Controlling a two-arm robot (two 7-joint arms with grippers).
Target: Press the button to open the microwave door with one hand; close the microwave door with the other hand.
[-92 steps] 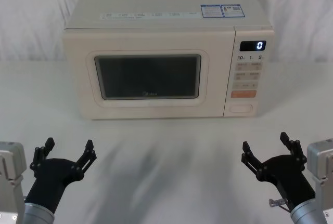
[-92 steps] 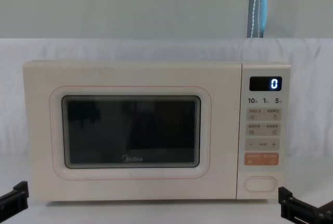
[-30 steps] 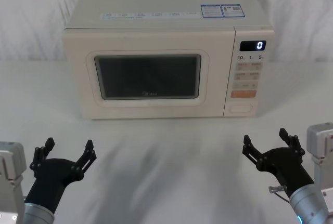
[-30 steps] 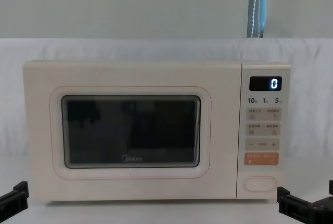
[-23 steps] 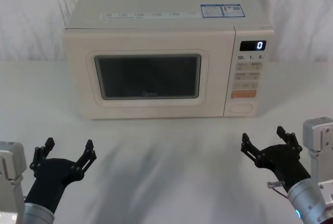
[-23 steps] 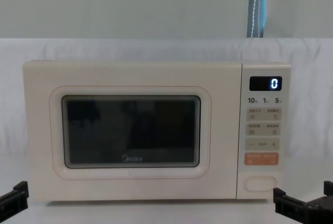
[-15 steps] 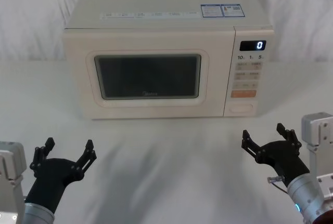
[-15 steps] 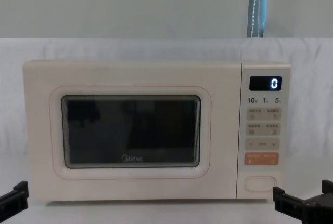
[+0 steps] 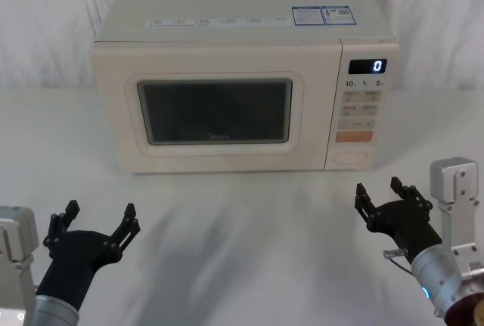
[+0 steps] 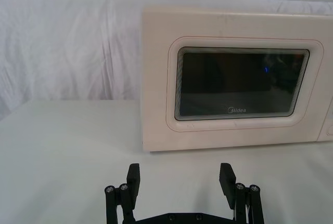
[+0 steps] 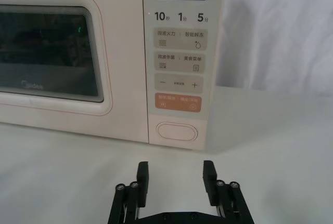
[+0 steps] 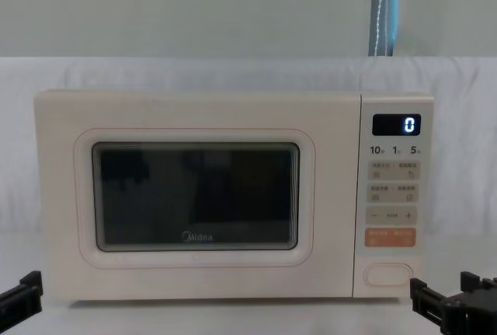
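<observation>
The cream microwave stands at the back of the table with its door closed flat; the dark window and "Midea" logo face me. The wide pill-shaped button sits at the bottom of the control panel, under the orange key. My right gripper hovers open above the table, a short way in front of the button and apart from it. In the right wrist view the button lies straight ahead of the open right gripper. My left gripper rests open near the table's front left, facing the door.
White cloth covers the table and the wall behind. The display reads 0. Bare table lies between both grippers and the microwave front. A blue-grey pole rises behind the microwave.
My right gripper has shifted forward and slightly left, turning to face the control panel, with its fingers a little narrower. The left gripper and the door have not moved.
</observation>
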